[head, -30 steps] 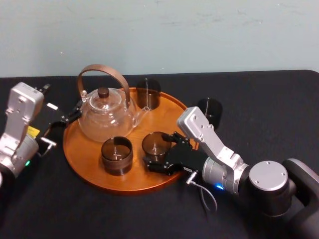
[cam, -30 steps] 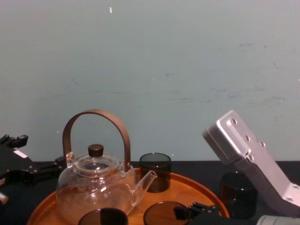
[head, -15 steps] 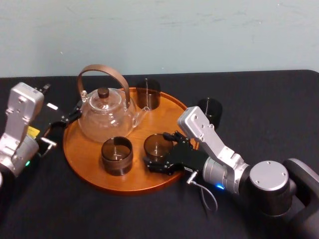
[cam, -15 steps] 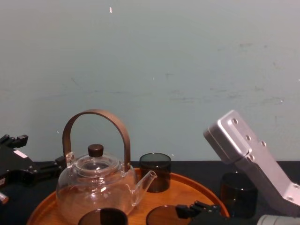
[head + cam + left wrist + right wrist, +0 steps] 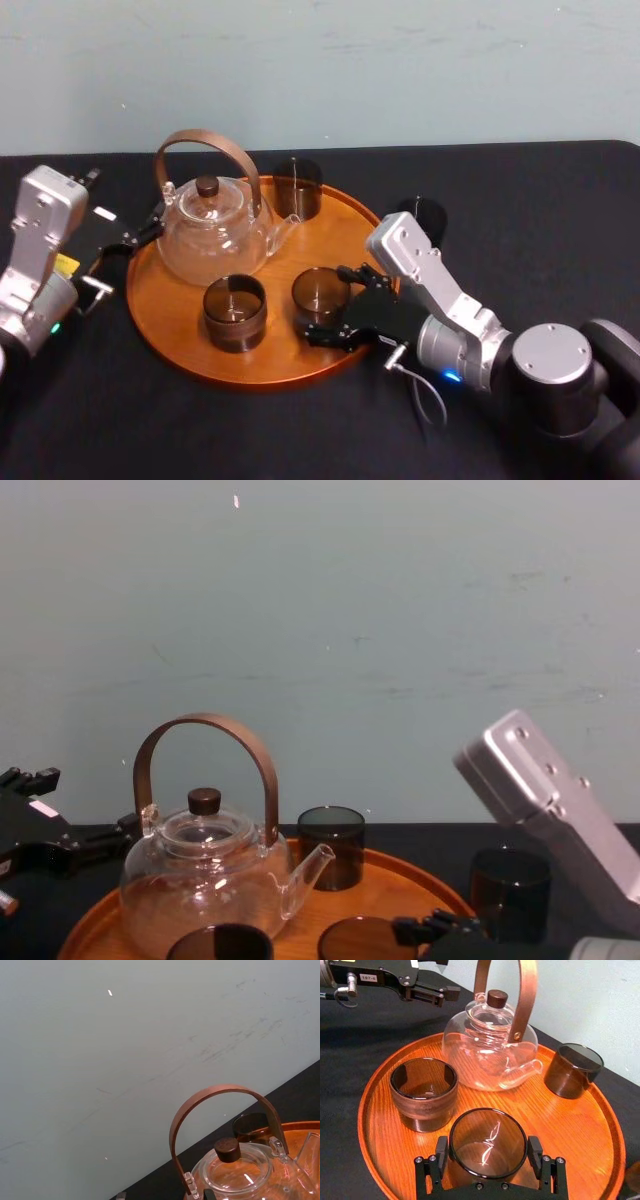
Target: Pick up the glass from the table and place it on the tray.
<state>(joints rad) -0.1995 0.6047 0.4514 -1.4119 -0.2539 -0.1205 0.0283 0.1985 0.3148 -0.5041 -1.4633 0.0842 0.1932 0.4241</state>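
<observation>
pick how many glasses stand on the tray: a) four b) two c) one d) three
d: the back glass, front left glass and front right glass, at the right tool, stand on the tray; the fourth glass stands on the table. The left tool hangs beside the tray.
</observation>
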